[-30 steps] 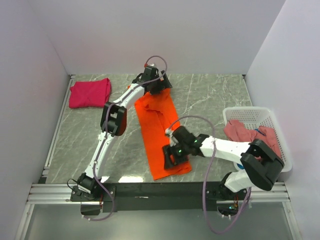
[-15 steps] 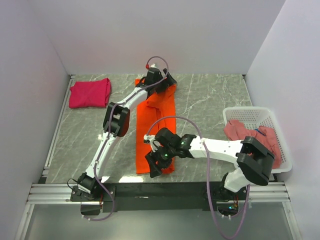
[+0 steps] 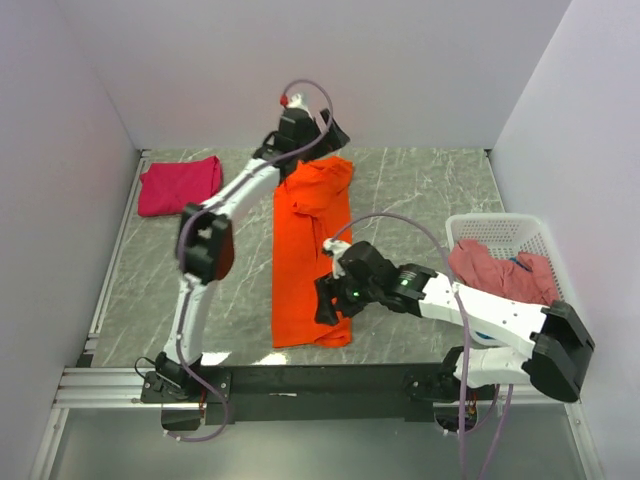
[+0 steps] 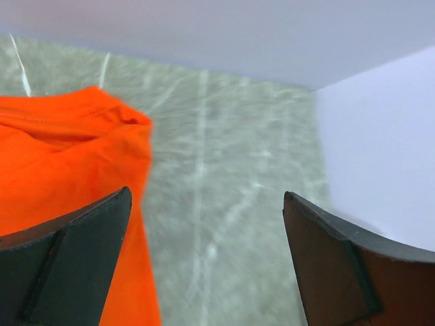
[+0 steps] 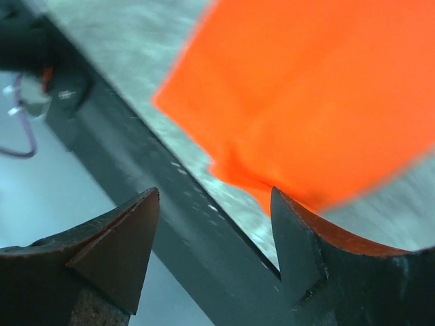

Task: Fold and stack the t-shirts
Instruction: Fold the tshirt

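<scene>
The bright orange t-shirt [image 3: 308, 255] lies flat as a long folded strip in the middle of the table. It also shows in the left wrist view [image 4: 61, 163] and in the right wrist view [image 5: 319, 88]. My left gripper [image 3: 312, 140] [image 4: 205, 193] is open and empty, raised just beyond the shirt's far end. My right gripper [image 3: 330, 300] [image 5: 214, 191] is open and empty, above the shirt's near right corner. The magenta-pink t-shirt [image 3: 180, 186] lies folded at the far left. A dusty rose-pink t-shirt [image 3: 490, 268] and a bit of a blue one [image 3: 518, 263] lie in the basket.
The white lattice basket [image 3: 500, 228] stands at the right edge of the table. The dark front rail [image 3: 300, 378] [image 5: 170, 217] runs just below the shirt's near end. White walls close the back and both sides.
Both grippers have let go of the orange shirt, which now lies straight and flat. The left gripper has risen toward the back wall. The right gripper has moved up.
</scene>
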You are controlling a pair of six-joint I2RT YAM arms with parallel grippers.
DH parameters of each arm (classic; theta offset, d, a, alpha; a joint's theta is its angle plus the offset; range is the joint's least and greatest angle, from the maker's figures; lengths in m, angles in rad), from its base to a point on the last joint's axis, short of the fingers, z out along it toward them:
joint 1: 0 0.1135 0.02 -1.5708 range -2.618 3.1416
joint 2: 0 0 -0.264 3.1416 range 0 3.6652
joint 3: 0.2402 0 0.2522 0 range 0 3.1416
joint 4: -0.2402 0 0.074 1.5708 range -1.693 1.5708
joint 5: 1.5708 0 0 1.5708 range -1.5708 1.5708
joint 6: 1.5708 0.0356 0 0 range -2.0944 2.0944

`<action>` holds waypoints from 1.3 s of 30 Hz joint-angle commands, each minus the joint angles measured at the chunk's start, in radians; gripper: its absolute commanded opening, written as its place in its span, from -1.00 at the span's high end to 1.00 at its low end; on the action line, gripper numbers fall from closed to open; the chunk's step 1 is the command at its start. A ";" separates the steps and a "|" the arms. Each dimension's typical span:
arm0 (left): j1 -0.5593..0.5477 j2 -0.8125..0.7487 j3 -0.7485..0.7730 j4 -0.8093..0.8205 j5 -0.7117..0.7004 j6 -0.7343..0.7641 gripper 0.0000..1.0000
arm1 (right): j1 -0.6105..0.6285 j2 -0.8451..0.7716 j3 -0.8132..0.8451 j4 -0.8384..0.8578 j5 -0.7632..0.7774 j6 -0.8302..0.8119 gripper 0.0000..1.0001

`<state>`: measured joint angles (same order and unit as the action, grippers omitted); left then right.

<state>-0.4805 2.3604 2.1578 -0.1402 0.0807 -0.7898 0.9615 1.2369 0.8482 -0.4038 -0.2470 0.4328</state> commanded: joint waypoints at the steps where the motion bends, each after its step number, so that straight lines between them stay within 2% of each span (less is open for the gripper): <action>1: -0.012 -0.301 -0.152 0.009 -0.008 0.072 -0.99 | -0.056 -0.079 -0.084 -0.072 0.045 0.056 -0.44; 2: -0.015 -0.385 -0.198 -0.065 -0.021 0.069 -0.99 | -0.078 -0.094 -0.104 -0.078 0.038 0.061 -0.43; 4: -0.021 -0.476 -0.370 -0.117 -0.041 0.061 -0.99 | -0.121 -0.123 -0.161 -0.076 -0.006 0.066 -0.40; 5: -0.030 -0.569 -0.442 -0.139 -0.041 0.051 -0.99 | -0.127 -0.126 -0.176 -0.073 -0.017 0.069 -0.39; 6: -0.039 -0.619 -0.599 -0.142 -0.045 0.046 -0.99 | -0.132 -0.125 -0.190 -0.070 -0.031 0.072 -0.37; 8: -0.068 -0.758 -0.758 -0.157 -0.071 0.017 -0.99 | -0.132 -0.114 -0.228 -0.035 -0.102 0.070 -0.30; 9: -0.078 -0.804 -0.902 -0.174 -0.067 -0.009 -0.99 | -0.132 -0.105 -0.239 -0.023 -0.118 0.076 -0.28; 11: -0.102 -0.931 -1.024 -0.202 -0.078 -0.040 -0.99 | -0.132 -0.099 -0.262 0.000 -0.141 0.076 -0.19; 15: -0.147 -1.131 -1.289 -0.265 -0.079 -0.144 -0.99 | -0.132 -0.068 -0.275 0.026 -0.083 0.066 -0.11; 18: -0.168 -1.242 -1.430 -0.266 -0.015 -0.170 -0.99 | -0.133 -0.045 -0.267 0.051 -0.036 0.054 -0.09; 23: -0.181 -1.317 -1.535 -0.277 0.123 -0.216 -0.99 | -0.139 0.005 -0.227 0.095 -0.057 -0.006 -0.08; 28: -0.205 -1.374 -1.592 -0.401 0.103 -0.265 -0.99 | -0.139 0.050 -0.241 0.089 -0.083 -0.029 -0.01; 32: -0.230 -1.386 -1.685 -0.359 0.161 -0.319 -0.97 | -0.138 0.062 -0.274 0.131 -0.106 -0.023 0.08; 37: -0.268 -1.334 -1.699 -0.348 0.160 -0.335 -0.60 | -0.138 0.093 -0.299 0.184 -0.124 0.003 0.36; 39: -0.306 -1.322 -1.696 -0.367 0.134 -0.354 -0.53 | -0.135 0.090 -0.316 0.201 -0.136 0.021 0.46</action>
<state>-0.7509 1.0279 0.4545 -0.5026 0.2146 -1.1061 0.8284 1.3289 0.5529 -0.2646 -0.3527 0.4328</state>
